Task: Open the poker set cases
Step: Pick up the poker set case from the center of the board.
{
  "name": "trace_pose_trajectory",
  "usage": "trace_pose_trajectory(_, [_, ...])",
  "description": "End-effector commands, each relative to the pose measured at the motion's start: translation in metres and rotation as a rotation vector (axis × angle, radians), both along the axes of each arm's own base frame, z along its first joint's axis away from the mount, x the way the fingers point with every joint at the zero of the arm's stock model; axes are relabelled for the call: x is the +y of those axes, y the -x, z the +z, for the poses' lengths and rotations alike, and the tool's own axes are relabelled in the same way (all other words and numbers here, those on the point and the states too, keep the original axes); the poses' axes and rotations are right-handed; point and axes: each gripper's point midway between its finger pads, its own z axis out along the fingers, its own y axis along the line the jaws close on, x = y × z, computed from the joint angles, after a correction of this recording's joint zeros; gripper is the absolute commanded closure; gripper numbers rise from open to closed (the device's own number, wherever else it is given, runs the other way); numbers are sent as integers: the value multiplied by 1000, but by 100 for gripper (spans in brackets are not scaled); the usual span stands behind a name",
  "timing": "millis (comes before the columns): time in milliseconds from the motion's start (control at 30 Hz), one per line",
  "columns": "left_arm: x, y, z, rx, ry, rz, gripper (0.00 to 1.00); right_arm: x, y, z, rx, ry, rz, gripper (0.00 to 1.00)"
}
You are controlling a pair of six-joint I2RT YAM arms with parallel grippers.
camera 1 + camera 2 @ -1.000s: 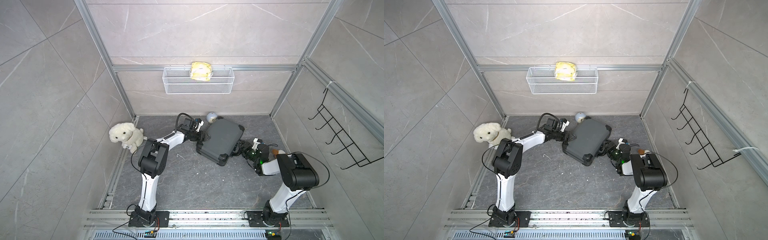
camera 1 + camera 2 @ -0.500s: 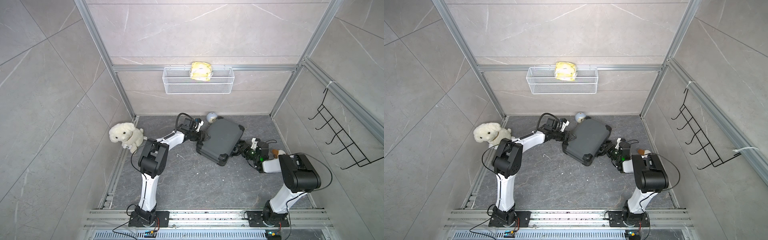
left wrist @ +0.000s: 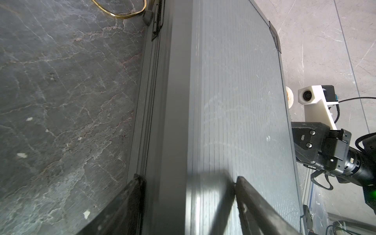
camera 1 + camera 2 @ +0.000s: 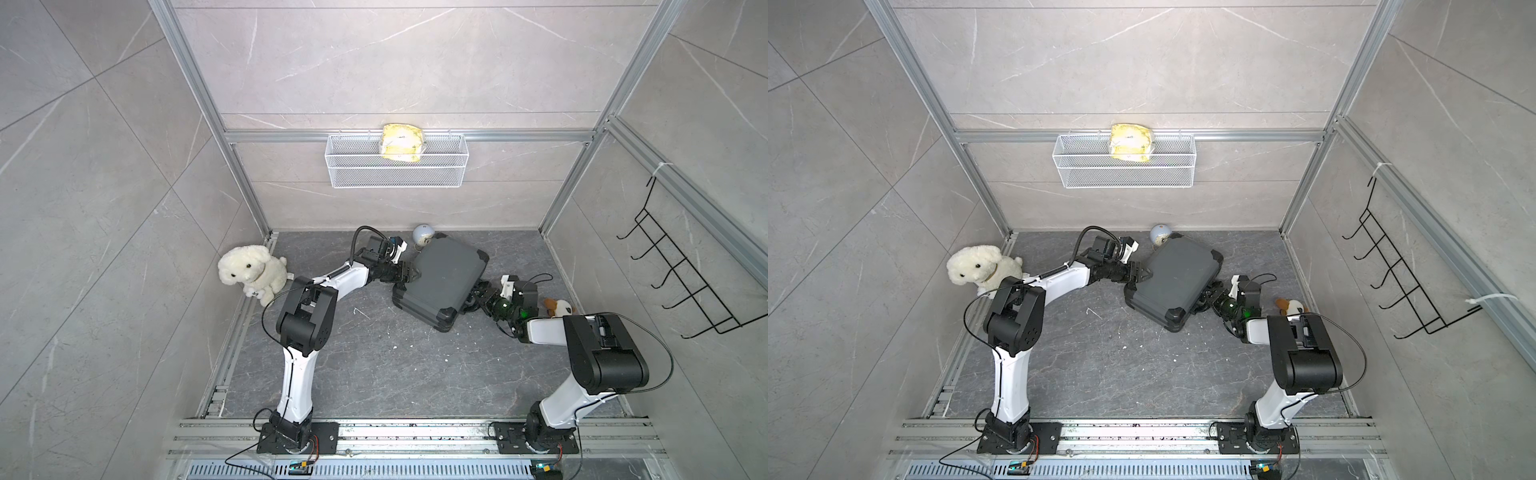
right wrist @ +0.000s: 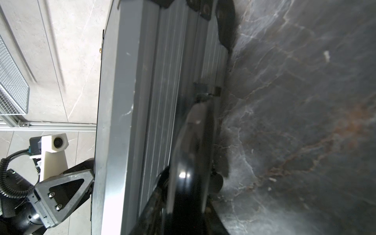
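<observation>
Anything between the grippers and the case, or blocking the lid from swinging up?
Nothing visible between: the left gripper straddles the case at its hinge edge, and the right gripper sits against the opposite side. The ball lies beside the far corner, off the lid. One left finger on the lid may hinder it.

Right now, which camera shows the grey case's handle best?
The right wrist view: the black handle runs close up through the middle, along the side of the case. Both top views show only a small dark sliver of it. The left wrist view shows the hinge side, no handle.
</observation>
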Motion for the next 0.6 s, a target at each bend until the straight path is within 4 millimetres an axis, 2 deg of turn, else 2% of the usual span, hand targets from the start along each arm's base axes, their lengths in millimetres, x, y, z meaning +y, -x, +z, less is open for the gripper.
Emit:
trace_pose_trajectory(0, [-7,23,2,54,-17,-55,27,-2,37,-50,202,31,4,72])
trace_pose_trajectory(133, [-6,23,1,56,-19,-55,27,-7,42,-55,209,31,-13,72])
trace_pose_trajectory(367, [-8,23,2,59,-17,-56,27,-18,46,-58,180,-28,-58,54])
trace_pose_trajectory(567, [-9,23,3,61,-15,-58,28,-18,40,-56,162,-50,-57,54])
